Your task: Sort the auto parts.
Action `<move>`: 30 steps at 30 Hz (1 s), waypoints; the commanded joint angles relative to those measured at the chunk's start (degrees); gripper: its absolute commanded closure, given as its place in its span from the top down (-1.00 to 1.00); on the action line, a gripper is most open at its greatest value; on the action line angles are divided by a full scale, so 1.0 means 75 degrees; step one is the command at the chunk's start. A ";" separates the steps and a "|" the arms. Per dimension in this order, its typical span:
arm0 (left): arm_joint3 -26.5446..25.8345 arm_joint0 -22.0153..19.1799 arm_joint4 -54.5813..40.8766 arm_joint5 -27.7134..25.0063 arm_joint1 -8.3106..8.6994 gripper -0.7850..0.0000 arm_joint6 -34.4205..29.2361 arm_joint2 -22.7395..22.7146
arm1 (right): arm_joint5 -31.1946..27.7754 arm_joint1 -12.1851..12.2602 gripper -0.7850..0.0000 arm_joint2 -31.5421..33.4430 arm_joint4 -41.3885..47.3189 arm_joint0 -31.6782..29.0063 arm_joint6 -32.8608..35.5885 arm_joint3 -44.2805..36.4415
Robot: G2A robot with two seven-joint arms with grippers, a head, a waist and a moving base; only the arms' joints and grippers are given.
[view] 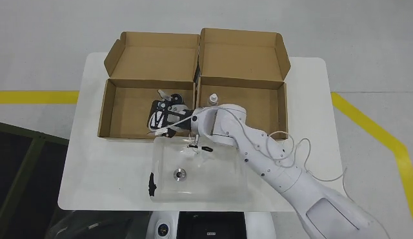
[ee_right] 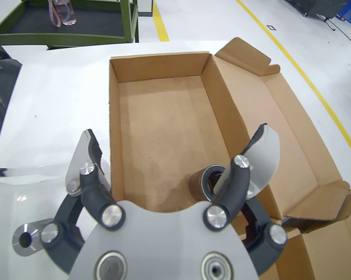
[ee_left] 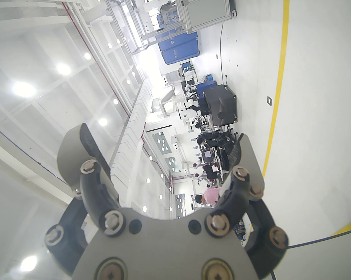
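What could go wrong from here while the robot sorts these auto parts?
The open jaws of the right gripper straddle a wall of the brown cardboard box; lowering could catch that wall and shove the box. The dark ring-shaped part in the box lies well below the jaws, but a sideways move lower down might knock it.

half-hidden and cut-off bits around the 2 boxes

the dark round part [ee_right: 200,186] in the left box [ee_right: 163,112] sits partly behind 1 finger [ee_right: 269,152] of the right gripper [ee_right: 177,131], so part of it is hidden, and the gripper's body covers the box's near end. the metal ring [ee_right: 23,239] is partly behind the gripper's linkage. the right box [ee_right: 298,252] is cut off by the picture's edge. from above, the small white part [view: 213,99] in that box and the black thing [view: 152,184] at the clear tray's [view: 219,181] corner are too small to tell what they are. the right arm [view: 290,174] runs off the lower edge.
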 commanded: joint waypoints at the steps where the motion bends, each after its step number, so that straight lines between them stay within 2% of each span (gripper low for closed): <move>1: 0.0000 0.0000 0.0000 0.0000 0.0000 1.00 0.0000 0.0000 | -0.0105 0.0079 1.00 0.0124 -0.0075 -0.0266 0.0061 -0.0385; 14: 0.0000 0.0000 0.0000 0.0000 0.0000 1.00 0.0000 0.0000 | -0.0789 0.0594 1.00 0.0695 -0.1150 -0.2107 0.0218 -0.2478; 30: 0.0000 0.0000 0.0000 0.0000 0.0000 1.00 0.0000 0.0000 | -0.1455 0.0941 1.00 0.0894 -0.1805 -0.3266 -0.0075 -0.3088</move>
